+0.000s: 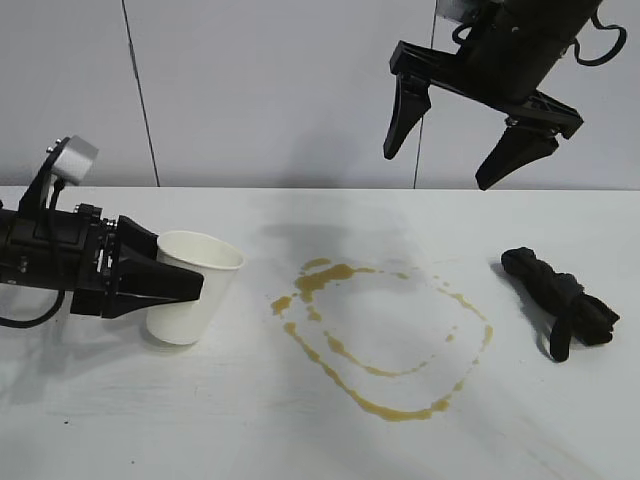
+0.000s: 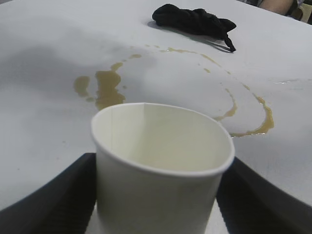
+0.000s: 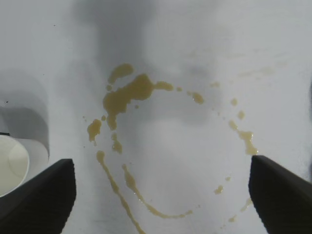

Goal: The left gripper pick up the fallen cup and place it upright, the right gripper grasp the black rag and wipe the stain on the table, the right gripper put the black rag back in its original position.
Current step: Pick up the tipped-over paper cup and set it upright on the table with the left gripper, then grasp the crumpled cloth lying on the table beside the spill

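Left gripper (image 1: 185,285) sat low at the left side of the worktop (image 1: 200,420), jaws pinching the cup (image 1: 190,287) from both sides. Cup stood nearly upright on the worktop, mouth up and tipped slightly, empty inside as the left wrist view (image 2: 161,170) showed. Black fingers (image 2: 53,200) pressed against either side of the cup wall.

Stain (image 1: 385,335) lay mid-worktop, just right of the cup: a thin yellow-brown ring with heavier blotches at its upper left. Seen from the right wrist (image 3: 146,141), the ring was unsmeared, trails intact.

Rag (image 1: 560,298) lay bunched and twisted at the right side of the worktop, beyond the ring's right edge and apart from it; also visible past the stain from the left wrist (image 2: 195,20).

Right gripper (image 1: 462,135) hung high above the worktop, over the ring's right half, jaws spread wide and holding nothing. Its fingers (image 3: 39,200) framed the stain from above.
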Tool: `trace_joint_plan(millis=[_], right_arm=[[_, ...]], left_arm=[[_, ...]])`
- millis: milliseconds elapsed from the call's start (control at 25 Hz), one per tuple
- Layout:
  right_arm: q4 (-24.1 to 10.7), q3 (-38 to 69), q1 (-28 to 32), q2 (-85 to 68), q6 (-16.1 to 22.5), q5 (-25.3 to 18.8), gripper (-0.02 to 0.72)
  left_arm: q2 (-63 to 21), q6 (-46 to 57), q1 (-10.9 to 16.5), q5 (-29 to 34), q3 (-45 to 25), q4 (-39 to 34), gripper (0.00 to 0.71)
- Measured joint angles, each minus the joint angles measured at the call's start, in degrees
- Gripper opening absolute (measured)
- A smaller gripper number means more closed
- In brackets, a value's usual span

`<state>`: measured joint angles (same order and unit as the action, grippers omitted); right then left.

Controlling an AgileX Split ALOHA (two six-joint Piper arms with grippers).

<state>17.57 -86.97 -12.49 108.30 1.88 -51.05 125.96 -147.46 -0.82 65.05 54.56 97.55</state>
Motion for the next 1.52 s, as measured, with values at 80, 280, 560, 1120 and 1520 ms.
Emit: trace_joint_plan(millis=[80, 280, 560, 1120, 1520], right_arm=[[0.00, 0.00, 0.00, 0.00, -0.05, 0.05, 0.661], [0.00, 0.00, 0.00, 0.00, -0.05, 0.05, 0.661], [-0.11, 0.00, 0.00, 0.00, -0.05, 0.05, 0.661], [-0.11, 0.00, 0.00, 0.00, -0.30, 0.51, 0.661], [-9.96, 0.00, 3.21, -0.41, -1.88, -4.32, 0.640]], left_arm=[[0.00, -0.01, 0.00, 0.07, 0.00, 0.05, 0.486], [0.00, -1.22, 0.00, 0.21, 0.00, 0.17, 0.543], [-0.52, 0.08, 0.00, 0.26, 0.00, 0.17, 0.686], [-32.08, 80.11, -2.59, -24.96, 6.76, -29.86, 0.693], [-29.83, 121.46, -10.94, -17.80, 19.50, -68.89, 0.693]])
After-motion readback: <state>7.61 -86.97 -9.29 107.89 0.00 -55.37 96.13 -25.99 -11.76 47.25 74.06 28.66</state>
